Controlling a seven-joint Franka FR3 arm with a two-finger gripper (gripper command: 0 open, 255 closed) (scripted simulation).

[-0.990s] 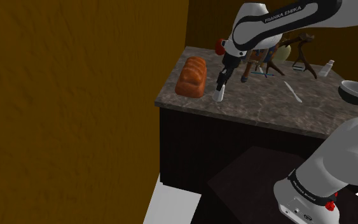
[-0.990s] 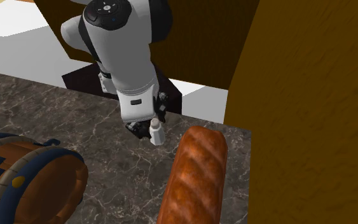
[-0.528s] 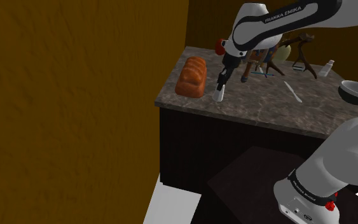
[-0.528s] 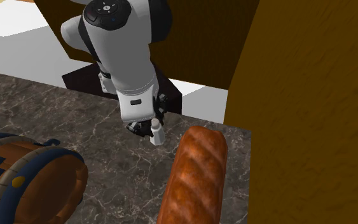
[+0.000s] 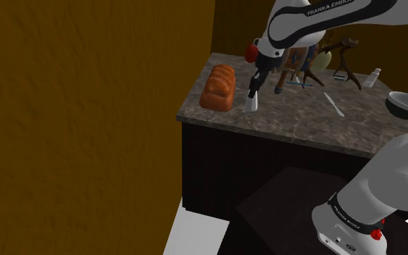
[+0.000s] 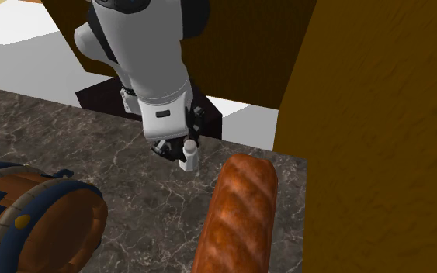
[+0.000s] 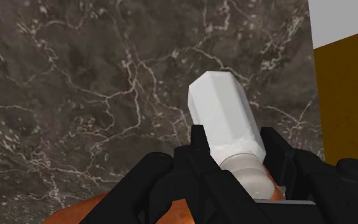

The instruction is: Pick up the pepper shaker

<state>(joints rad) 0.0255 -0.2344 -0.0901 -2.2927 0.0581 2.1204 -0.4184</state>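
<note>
The tool (image 7: 231,145) is clamped on the white pepper shaker (image 7: 222,111). The shaker's grey neck end is partly hidden between the black fingers (image 7: 198,149). The second exterior view cuts off the arm's upper part. Compared with the earlier frames, the shaker sits higher, apparently clear of the marble bench (image 5: 304,119), near the bread loaf (image 5: 219,87).

"FRANKA EMIKA" stands in light letters on the arm's black band

Dim and flat in shoulder view; murky brown wall (image 5: 72,109); dark below counter (image 5: 296,116) edge; brighter on white floor (image 6: 7,31) and arm (image 6: 150,70).
</note>
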